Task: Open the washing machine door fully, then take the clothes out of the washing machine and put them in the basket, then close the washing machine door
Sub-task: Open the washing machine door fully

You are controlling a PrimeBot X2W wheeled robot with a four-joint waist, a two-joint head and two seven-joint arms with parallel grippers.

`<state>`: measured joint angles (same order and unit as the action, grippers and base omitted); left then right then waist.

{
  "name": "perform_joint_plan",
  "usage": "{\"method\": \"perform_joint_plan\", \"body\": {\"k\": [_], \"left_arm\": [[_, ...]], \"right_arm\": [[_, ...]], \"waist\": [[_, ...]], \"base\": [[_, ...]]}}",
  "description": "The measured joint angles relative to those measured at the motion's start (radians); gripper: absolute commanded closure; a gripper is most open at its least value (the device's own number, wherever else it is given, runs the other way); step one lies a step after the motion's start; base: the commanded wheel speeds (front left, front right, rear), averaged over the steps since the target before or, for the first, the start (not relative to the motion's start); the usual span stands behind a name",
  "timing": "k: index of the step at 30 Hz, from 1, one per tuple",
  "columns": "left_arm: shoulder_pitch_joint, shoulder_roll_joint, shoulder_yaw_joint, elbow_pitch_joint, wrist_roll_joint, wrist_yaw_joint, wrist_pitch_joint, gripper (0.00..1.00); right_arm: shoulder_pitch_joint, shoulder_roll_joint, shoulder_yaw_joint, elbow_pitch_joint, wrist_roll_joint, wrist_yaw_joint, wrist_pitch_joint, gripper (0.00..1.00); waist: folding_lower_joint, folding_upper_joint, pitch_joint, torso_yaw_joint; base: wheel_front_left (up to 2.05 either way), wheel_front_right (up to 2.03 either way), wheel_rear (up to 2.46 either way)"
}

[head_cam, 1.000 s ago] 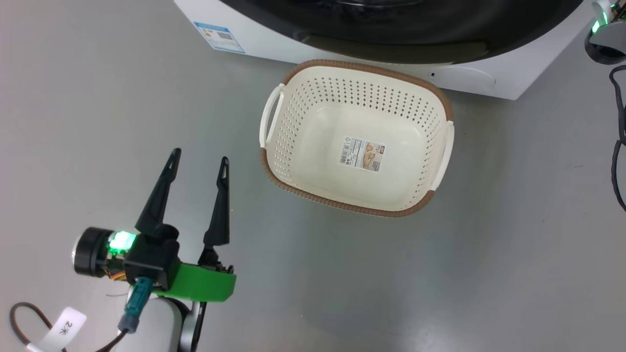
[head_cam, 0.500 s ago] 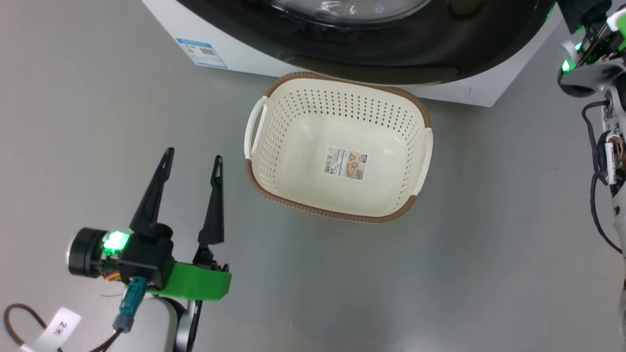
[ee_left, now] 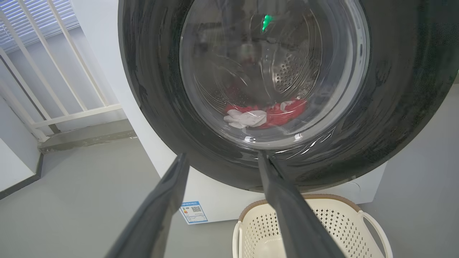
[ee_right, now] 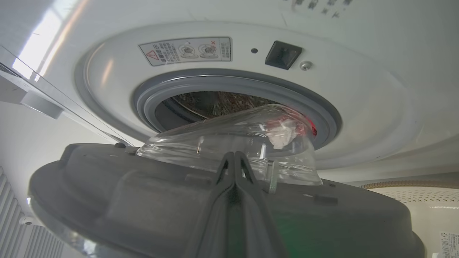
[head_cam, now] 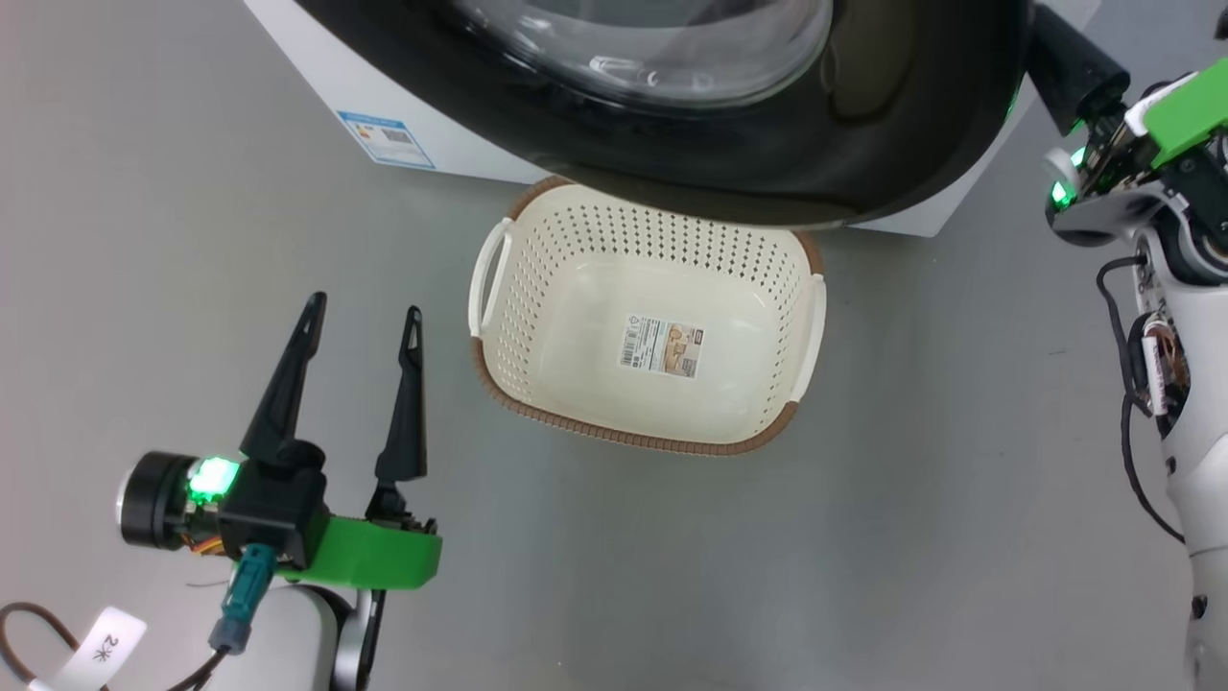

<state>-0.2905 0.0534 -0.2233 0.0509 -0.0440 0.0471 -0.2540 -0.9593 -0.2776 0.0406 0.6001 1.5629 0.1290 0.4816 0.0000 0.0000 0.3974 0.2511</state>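
Before the washing machine (ee_right: pixel 376 71), its door (head_cam: pixel 863 125) stands ajar above the basket (head_cam: pixel 624 439), because the right gripper (ee_right: pixel 233 154), fingers pressed together, reaches behind its edge to lever it wider, I'd say. Red-and-white clothes (ee_left: pixel 276 113) lie in the drum (ee_right: pixel 215 102); the left gripper (head_cam: pixel 364 307) hangs spread wide, empty.

Blind spots, current frame

Top of the washing machine door (head_cam: pixel 863 125) is cut by the head view's upper edge, and its black rim covers the far rim of the basket (head_cam: pixel 537 288). You get the clothes (ee_left: pixel 267 114) through reflective glass, red and white, so you can't count garments; in the right wrist view the glass bowl hides most of them. The right gripper (ee_right: pixel 233 157) has its fingers pressed together at the door's inner face, contact unclear; in the head view its tips run out of sight at the door edge. Print on the blue label (head_cam: pixel 387 140) and the basket label (head_cam: pixel 662 345) is too small to read.
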Motion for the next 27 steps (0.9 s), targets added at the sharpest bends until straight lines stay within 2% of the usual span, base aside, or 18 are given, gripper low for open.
{"method": "perform_joint_plan", "body": {"k": [15,27], "left_arm": [[0.046,0.007,0.018,0.001,0.000,0.000,0.000,0.00],[0.083,0.016,0.027,0.002,0.000,0.000,0.000,0.00]], "right_arm": [[0.156,0.035,0.037,-0.108,0.015,0.000,0.054,1.00],[0.273,0.059,0.070,-0.197,0.032,0.000,0.086,1.00]], "waist": [[0.0000,0.0000,-0.077,-0.015],[0.0000,-0.0001,-0.139,-0.001]], "base": [[0.00,0.00,0.00],[0.00,0.00,0.00]]}}
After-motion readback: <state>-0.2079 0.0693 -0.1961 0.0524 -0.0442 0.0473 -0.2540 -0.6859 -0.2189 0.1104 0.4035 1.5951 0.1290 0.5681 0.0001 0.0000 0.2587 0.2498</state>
